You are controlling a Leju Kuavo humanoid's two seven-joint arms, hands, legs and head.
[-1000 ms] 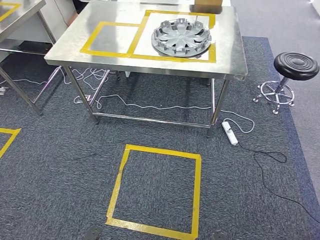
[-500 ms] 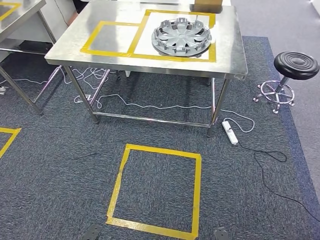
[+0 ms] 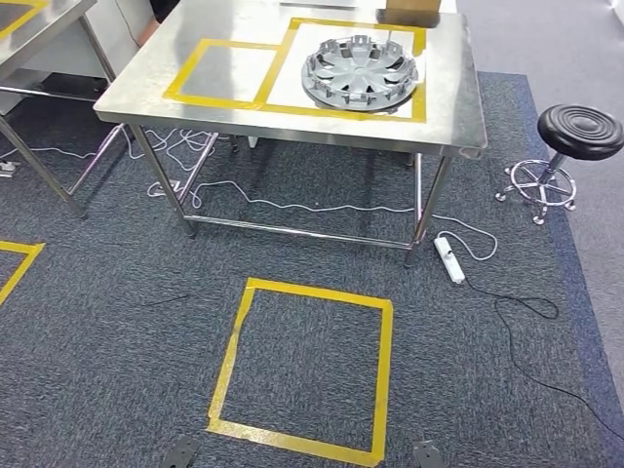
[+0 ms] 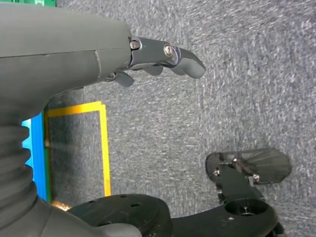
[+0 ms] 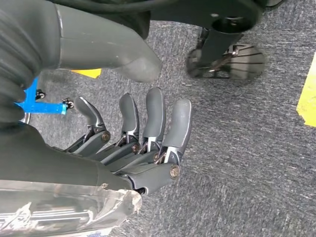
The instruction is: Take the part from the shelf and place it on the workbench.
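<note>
The part, a grey plastic wheel cover [image 3: 360,72], lies flat on the steel workbench [image 3: 450,97], on a white sheet inside a yellow taped frame. A second taped frame [image 3: 220,71] beside it is bare. My left hand [image 4: 164,57] hangs over the carpet with its fingers stretched out and holds nothing. My right hand [image 5: 141,133] also hangs over the carpet, fingers apart and slightly bent, with nothing in it.
A yellow taped square [image 3: 237,356] marks the carpet before the bench. A black stool [image 3: 581,132] stands at the right, with a power strip [image 3: 448,259] and cables near the bench legs. Another steel table [image 3: 37,19] is at the far left.
The whole head picture has shifted slightly, so the camera moved a little. The wheel cover stays where it was on the bench.
</note>
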